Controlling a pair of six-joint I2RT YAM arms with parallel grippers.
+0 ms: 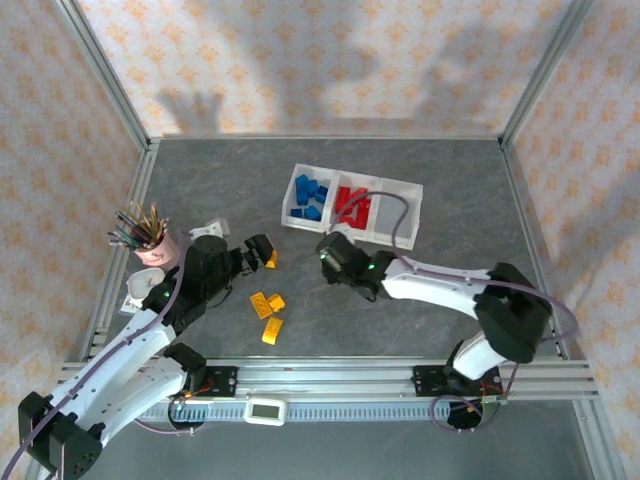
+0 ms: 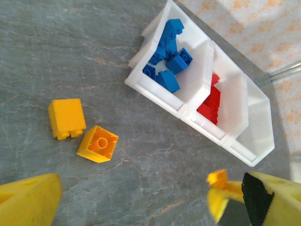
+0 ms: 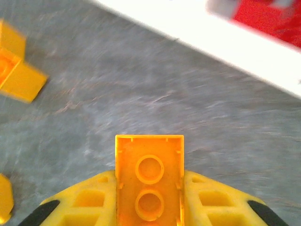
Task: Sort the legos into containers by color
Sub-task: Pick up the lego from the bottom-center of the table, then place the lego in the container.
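Right tool (image 3: 149, 197) is clamped tight on a yellow-orange brick (image 3: 149, 165), just short of the white tray (image 1: 408, 188). Left tool (image 1: 262, 255) gapes wide beside loose yellow bricks (image 1: 268, 305) on the bench (image 1: 200, 180). Blues (image 1: 308, 195) and reds (image 1: 350, 205) sit in adjoining compartments.

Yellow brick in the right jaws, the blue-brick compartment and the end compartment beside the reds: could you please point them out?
yellow brick (image 3: 149, 183), right wrist view, middle of its visible face.
blue-brick compartment (image 2: 150, 95), left wrist view, near wall.
end compartment (image 2: 256, 125), left wrist view, bare floor.
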